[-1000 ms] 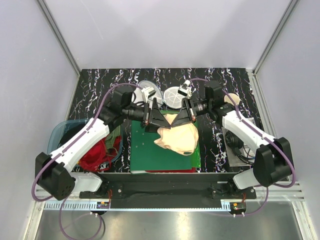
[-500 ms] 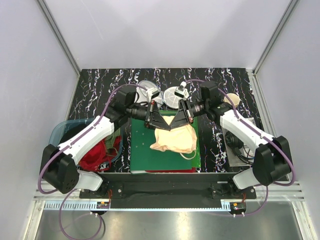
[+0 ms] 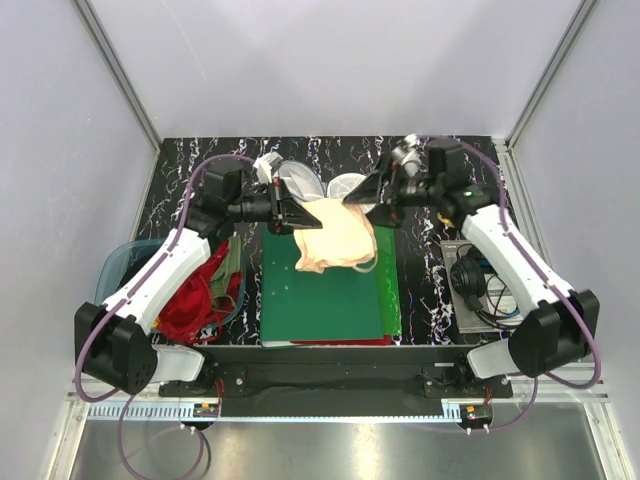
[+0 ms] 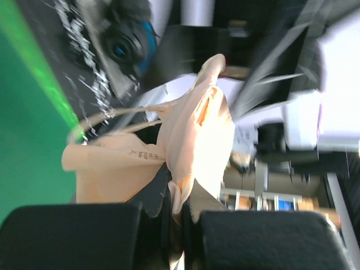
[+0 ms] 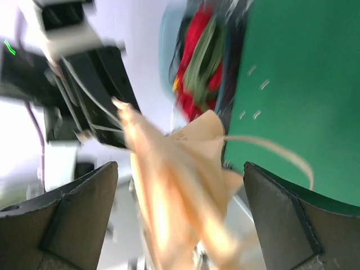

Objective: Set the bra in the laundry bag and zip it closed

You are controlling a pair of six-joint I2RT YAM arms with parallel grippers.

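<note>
Left gripper [image 3: 288, 213] of mine is clamped tight on one edge of the bra [image 3: 335, 237], which drapes from it over the far end of the green folder [image 3: 325, 300]; whether its lower edge rests on the folder I cannot tell. My right gripper [image 3: 373, 201] stands wide apart at the bra's other side, gripping nothing. Just behind the bra the white mesh laundry bag [image 3: 299, 181] lies on the black marbled table [image 3: 190, 165]. Off to my left, the blue tub [image 3: 118, 268] holds the red cloth [image 3: 192, 305].
</note>
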